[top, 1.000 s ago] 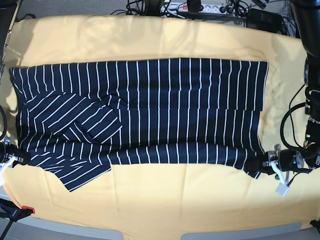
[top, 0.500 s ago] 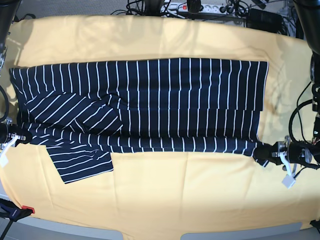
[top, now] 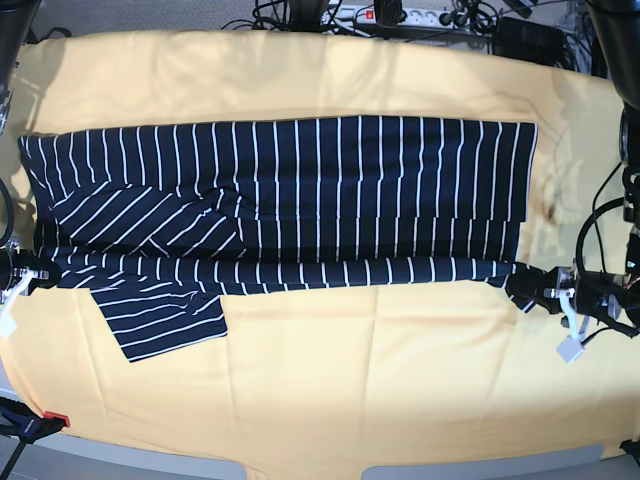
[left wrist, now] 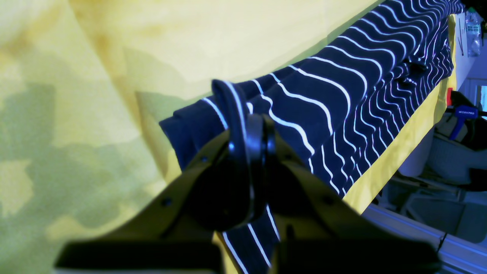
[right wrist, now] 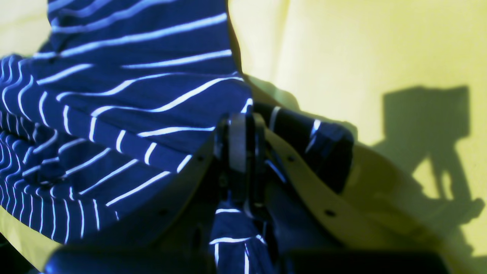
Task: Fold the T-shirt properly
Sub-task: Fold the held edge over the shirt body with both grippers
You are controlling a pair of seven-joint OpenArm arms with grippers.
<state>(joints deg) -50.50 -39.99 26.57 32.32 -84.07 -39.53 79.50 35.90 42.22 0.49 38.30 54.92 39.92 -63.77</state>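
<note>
Both claws clamp T-shirt (top: 300, 200) edge

The base view is evenly bright, with a paler washed-out patch on the yellow cloth (top: 320, 400) near the top, and the cloth's edges curve at the corners from lens distortion. Both wrist views carry a blue-green tint. In each, the near gripper parts are dark and blurred, while the striped T-shirt (left wrist: 342, 95) farther off looks sharper. A hard-edged shadow falls on the cloth in the right wrist view.
</note>
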